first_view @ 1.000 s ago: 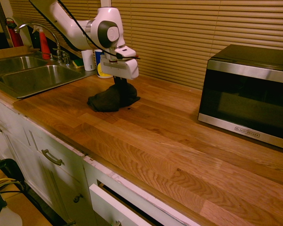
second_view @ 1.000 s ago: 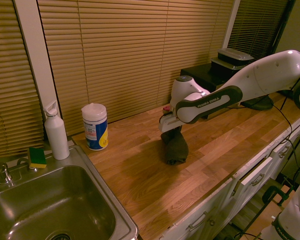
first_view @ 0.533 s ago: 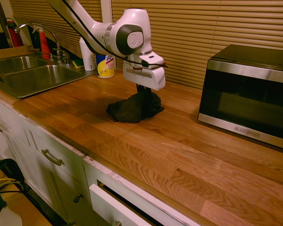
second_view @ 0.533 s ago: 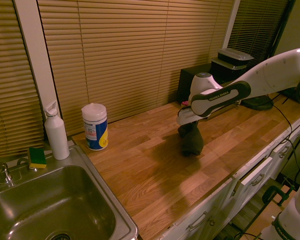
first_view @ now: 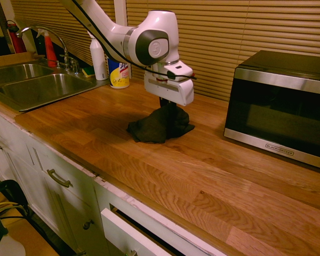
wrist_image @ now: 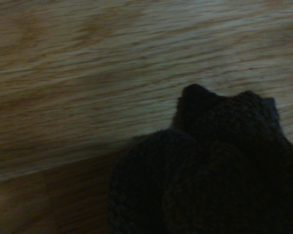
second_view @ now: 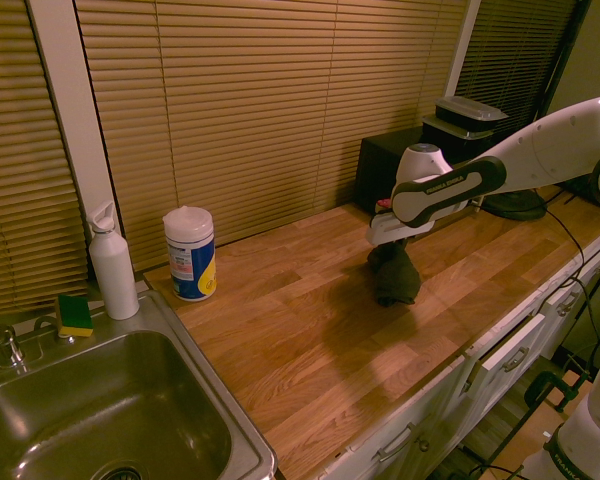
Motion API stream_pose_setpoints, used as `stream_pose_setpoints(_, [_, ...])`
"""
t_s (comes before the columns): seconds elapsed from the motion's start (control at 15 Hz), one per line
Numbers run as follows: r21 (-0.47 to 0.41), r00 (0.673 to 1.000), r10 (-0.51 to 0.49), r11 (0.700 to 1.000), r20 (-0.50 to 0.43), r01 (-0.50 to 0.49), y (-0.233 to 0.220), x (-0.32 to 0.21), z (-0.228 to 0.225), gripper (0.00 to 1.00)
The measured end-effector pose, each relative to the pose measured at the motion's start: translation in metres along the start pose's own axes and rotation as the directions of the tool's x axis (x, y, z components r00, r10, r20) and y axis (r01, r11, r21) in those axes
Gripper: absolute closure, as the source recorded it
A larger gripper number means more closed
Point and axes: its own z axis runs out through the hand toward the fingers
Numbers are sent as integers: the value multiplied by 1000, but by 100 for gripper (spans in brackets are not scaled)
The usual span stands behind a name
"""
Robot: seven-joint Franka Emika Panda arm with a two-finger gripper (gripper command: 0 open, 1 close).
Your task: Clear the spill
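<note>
A dark grey-black cloth lies bunched on the wooden counter, roughly midway between the sink and the microwave. My gripper points straight down into the top of the cloth and is shut on it. In the second exterior view the cloth hangs from the gripper down to the wood. The wrist view is filled by the cloth against bare wood grain. The spill is hidden in every view.
A black and steel microwave stands against the blinds close beyond the cloth. The steel sink is at the other end, with a wipes canister, a white bottle and a sponge behind it.
The arm has dragged the cloth along the counter, away from the sink and toward the microwave. The gripper has stayed shut on the cloth throughout.
</note>
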Motion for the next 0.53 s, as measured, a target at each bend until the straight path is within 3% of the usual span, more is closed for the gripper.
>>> stream_pose_setpoints(0.53, [11, 987, -161, 987, -7, 161, -80, -142, -12, 100])
